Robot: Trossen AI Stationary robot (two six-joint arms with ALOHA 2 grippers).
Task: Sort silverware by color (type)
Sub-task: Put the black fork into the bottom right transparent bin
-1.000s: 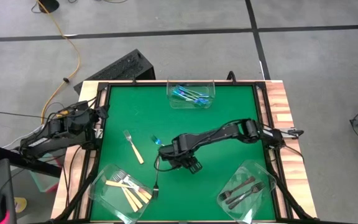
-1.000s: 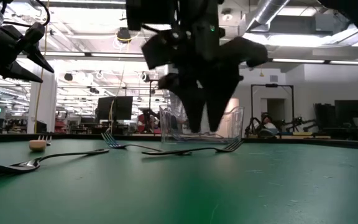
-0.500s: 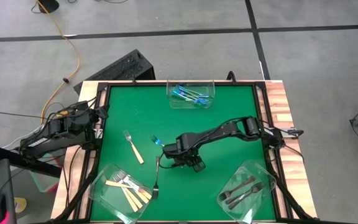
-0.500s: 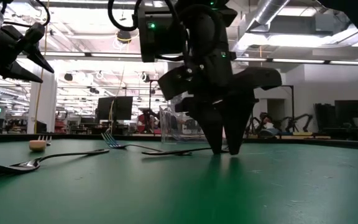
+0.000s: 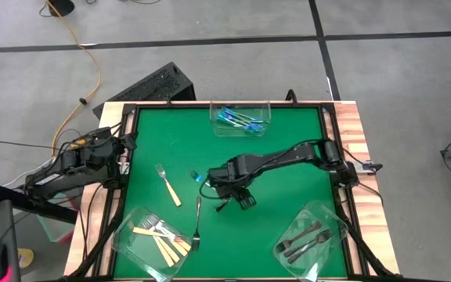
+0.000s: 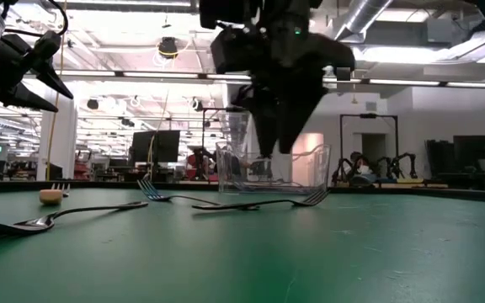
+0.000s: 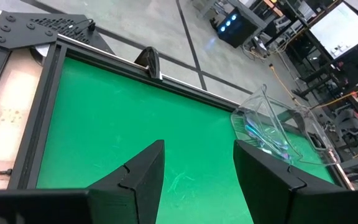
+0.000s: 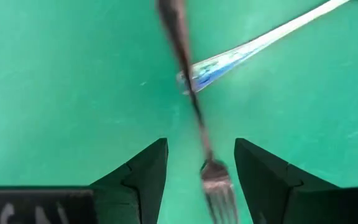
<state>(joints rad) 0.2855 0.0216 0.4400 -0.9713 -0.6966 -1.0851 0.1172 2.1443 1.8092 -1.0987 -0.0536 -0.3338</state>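
My right gripper (image 5: 227, 188) (image 8: 201, 144) hangs open above the middle of the green mat, fingers pointing down and clear of it in the low view (image 6: 272, 139). In the right wrist view a dark grey fork (image 8: 185, 74) lies on the mat below the fingers, tines (image 8: 219, 196) between them. It crosses a blue-handled fork (image 8: 253, 46) (image 5: 196, 176). Another dark fork (image 5: 197, 223) and a tan-handled fork (image 5: 167, 185) lie flat to the left. My left gripper (image 7: 197, 144) waits open at the table's left edge (image 5: 122, 153).
Three clear tubs stand on the mat. One at the far edge (image 5: 266, 125) holds blue forks, one at the near left corner (image 5: 128, 235) holds tan forks, and one at the near right corner (image 5: 331, 223) holds dark forks. A black frame (image 5: 129, 180) rims the mat.
My right gripper went down until its fingertips reached the mat beside the forks, then rose again, turned, and shifted a little toward the far edge. The forks lie where they were.
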